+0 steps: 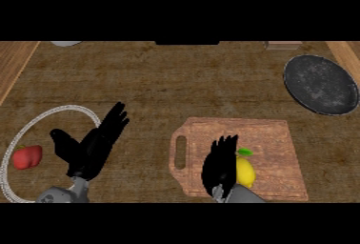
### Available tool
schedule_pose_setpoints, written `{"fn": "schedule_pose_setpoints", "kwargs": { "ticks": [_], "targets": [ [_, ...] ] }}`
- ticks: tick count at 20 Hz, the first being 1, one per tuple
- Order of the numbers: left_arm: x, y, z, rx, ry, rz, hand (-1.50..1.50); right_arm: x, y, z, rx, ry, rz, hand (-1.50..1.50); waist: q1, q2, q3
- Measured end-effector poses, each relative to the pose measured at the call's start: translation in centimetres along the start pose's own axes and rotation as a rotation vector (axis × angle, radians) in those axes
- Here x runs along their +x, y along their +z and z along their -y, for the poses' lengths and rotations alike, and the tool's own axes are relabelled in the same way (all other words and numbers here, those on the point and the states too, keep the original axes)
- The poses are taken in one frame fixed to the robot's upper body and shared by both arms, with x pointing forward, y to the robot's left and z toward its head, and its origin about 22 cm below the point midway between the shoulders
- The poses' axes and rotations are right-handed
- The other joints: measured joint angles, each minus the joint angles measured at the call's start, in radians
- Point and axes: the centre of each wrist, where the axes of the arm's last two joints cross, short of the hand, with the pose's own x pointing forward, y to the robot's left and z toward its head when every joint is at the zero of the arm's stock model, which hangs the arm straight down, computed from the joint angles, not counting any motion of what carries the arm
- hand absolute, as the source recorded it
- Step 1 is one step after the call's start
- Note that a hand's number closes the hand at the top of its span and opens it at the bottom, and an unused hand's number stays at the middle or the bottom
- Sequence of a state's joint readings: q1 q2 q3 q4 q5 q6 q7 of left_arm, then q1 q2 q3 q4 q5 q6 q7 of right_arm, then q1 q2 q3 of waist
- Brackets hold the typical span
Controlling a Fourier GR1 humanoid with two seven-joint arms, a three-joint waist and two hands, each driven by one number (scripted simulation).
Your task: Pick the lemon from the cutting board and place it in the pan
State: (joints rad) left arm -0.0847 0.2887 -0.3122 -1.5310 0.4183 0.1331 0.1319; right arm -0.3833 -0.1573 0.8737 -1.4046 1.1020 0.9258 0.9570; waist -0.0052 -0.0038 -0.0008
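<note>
A yellow lemon [245, 172] with a green leaf lies on the wooden cutting board [274, 143], toward its near middle. My right hand [218, 167] hangs over the board directly left of the lemon, fingers straight and pointing away, touching or nearly touching the fruit's side. The dark round pan [321, 85] rests at the far right of the counter, well beyond the board. My left hand [91, 143] stays open with fingers up at the lower left, over the rim of a white plate.
A white-rimmed plate [17, 138] at the left edge holds a red pepper [27, 157]. A grey object [66, 43] and a small block [284, 45] show at the far edge. Wooden trim borders both counter sides.
</note>
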Motion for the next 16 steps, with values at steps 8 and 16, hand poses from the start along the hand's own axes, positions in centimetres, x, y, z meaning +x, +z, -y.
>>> {"fn": "schedule_pose_setpoints", "kwargs": {
  "ticks": [8, 16],
  "targets": [
    [0.0, 0.0, -0.3, -0.01, -0.002, 0.001, 0.0, -0.4, -0.4, -1.5, 0.022, 0.031, -0.068, -1.5, 0.004, 0.002, 0.0],
    [0.5, -0.1, 0.6, -0.015, -0.001, 0.005, 0.0, -1.7, -1.4, -2.0, -0.001, 0.074, -0.102, 1.5, 0.009, 0.001, 0.001]
  ]
}}
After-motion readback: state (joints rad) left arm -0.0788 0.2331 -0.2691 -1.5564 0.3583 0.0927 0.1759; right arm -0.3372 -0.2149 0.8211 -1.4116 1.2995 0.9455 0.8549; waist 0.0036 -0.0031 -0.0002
